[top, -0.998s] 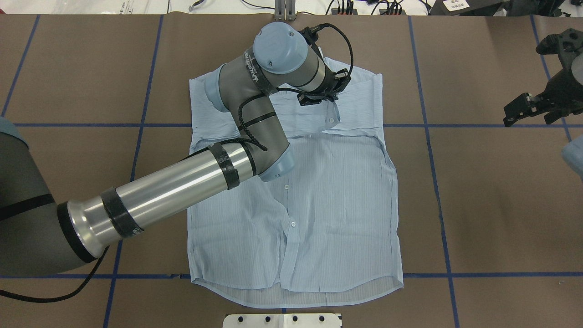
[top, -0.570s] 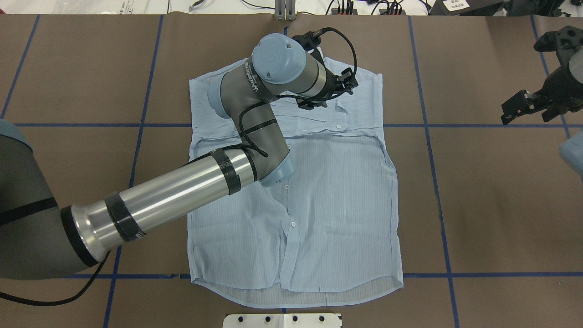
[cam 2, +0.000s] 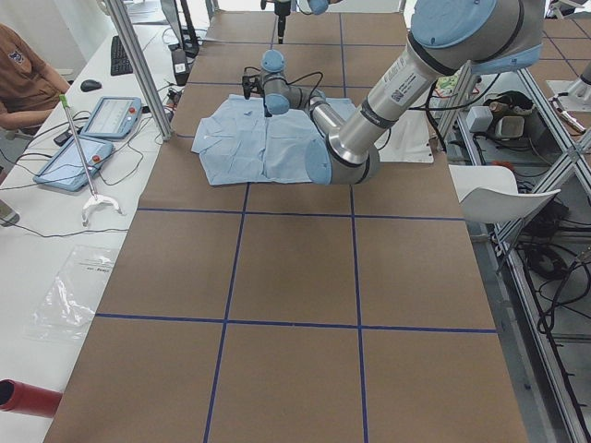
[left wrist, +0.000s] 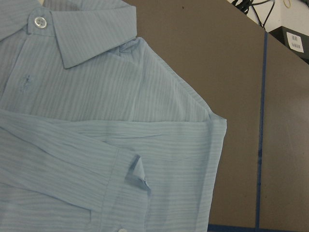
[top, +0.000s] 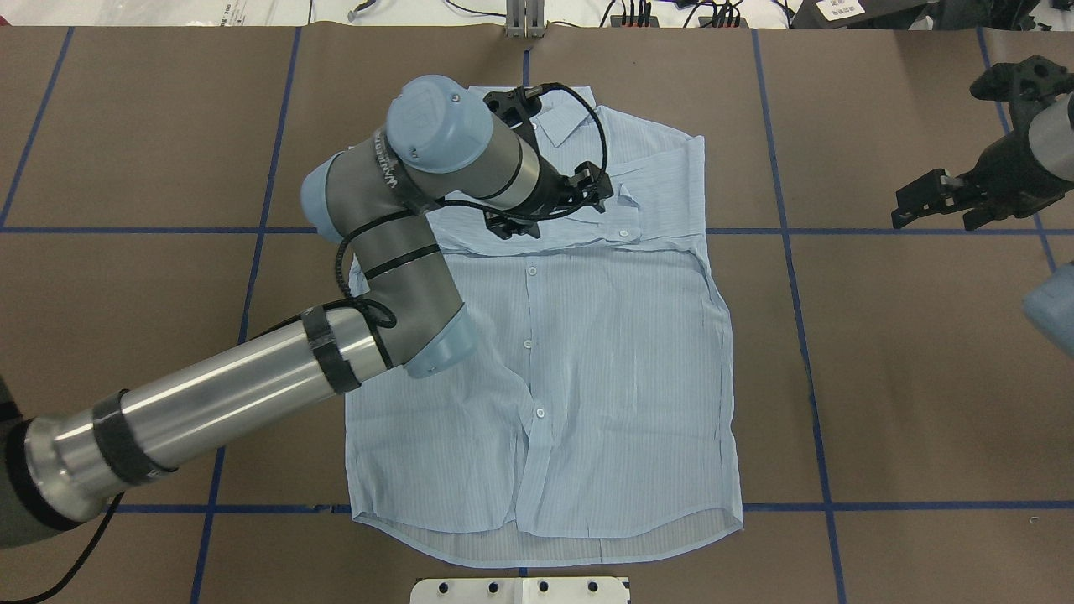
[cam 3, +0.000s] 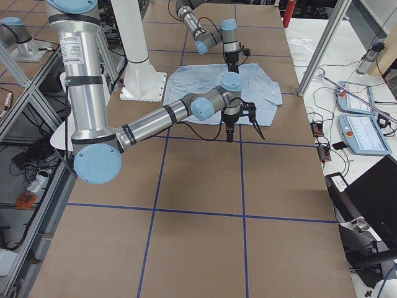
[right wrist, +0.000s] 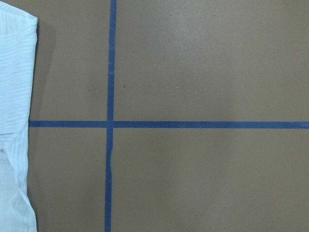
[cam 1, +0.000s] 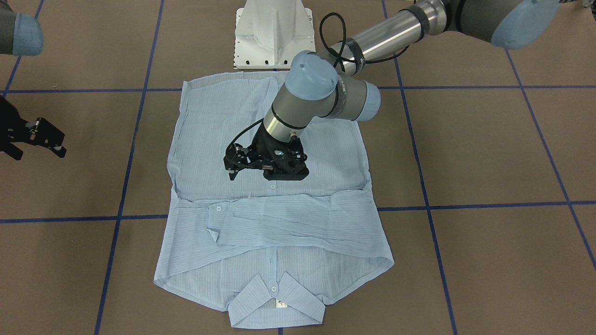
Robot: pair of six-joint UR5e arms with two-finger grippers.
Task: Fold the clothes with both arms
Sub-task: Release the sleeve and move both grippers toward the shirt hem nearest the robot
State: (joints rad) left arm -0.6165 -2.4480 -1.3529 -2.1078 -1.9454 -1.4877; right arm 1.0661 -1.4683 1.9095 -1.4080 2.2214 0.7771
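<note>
Brown table [top: 923,377], pale-blue striped shirt [top: 621,361] flat (sleeves folded across) — left pincer [top: 550,210], right pincer [top: 935,216] wide, empty.

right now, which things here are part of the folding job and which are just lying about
Job in hand: pale blue shirt, left arm, right arm.

Lying about: white pedestal base, tablets on the side bench, clear plastic bag, red tube.
</note>
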